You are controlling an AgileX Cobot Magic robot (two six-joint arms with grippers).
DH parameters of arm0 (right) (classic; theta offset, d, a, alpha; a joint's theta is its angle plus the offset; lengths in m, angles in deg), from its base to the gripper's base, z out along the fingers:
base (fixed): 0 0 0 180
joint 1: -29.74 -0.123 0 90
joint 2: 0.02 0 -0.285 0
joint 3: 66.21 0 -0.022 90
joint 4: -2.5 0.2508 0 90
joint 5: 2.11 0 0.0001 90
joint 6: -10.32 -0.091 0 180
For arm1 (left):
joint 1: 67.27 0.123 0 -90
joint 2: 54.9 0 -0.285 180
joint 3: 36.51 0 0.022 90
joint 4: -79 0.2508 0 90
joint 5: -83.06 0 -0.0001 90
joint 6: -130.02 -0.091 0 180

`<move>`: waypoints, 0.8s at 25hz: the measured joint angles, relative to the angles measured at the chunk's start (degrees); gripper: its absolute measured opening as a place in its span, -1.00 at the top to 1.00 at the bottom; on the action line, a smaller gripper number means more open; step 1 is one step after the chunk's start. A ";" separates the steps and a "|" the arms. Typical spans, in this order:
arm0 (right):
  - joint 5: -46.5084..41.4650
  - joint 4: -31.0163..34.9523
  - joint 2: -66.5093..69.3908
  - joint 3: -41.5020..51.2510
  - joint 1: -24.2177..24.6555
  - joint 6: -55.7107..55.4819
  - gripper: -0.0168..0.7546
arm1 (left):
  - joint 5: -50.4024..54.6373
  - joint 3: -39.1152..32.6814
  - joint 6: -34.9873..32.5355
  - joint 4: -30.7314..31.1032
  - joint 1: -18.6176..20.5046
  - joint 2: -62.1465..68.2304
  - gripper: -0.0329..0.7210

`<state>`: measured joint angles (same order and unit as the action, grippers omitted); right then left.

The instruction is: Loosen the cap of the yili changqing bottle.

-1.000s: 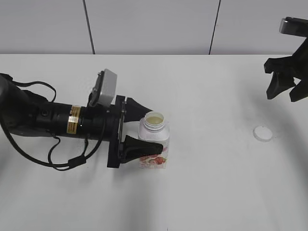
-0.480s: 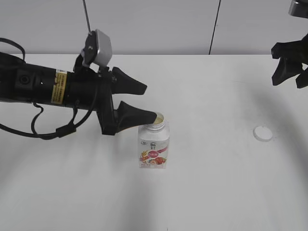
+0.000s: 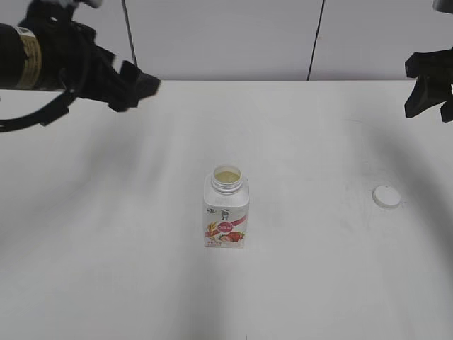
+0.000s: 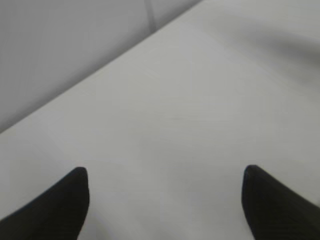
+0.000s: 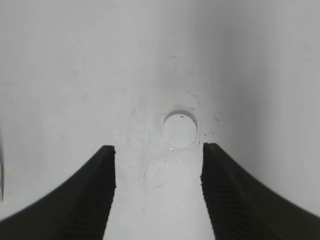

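The yili changqing bottle (image 3: 226, 212) stands upright on the white table (image 3: 304, 283) near the middle, its neck open with no cap on it. The white cap (image 3: 386, 196) lies flat on the table to the right; it also shows in the right wrist view (image 5: 179, 130), just beyond the jaws. My left gripper (image 3: 131, 83) is open and empty, raised at the far left; its wrist view shows open jaws (image 4: 162, 180) over bare table. My right gripper (image 3: 429, 95) is open and empty, high at the right edge, with its jaws (image 5: 157, 150) above the table.
A grey panelled wall (image 3: 226, 35) runs behind the table's back edge. Faint scuff marks surround the cap on the table.
My left gripper has moved away from the bottle, lifted and pulled back to the upper left. The right gripper has drifted slightly up and right. The bottle and cap have stayed put.
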<state>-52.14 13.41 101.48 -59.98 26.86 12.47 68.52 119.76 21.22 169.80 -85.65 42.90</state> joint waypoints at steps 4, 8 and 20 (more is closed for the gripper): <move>0.00 0.00 -0.46 0.00 0.00 0.00 -0.18 | 23.34 -0.05 1.64 -7.13 0.00 -1.54 -0.60; -0.95 0.00 -0.57 0.00 0.00 0.00 -0.18 | 37.28 -0.05 -9.24 -25.74 0.05 -1.54 -0.60; -16.52 -4.54 -0.77 -4.63 0.00 0.00 -0.18 | 64.04 8.11 -45.79 -75.36 0.00 -1.89 -0.60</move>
<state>-68.66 8.86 100.71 -64.61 26.86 12.47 132.56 127.87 -24.57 94.45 -85.65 41.01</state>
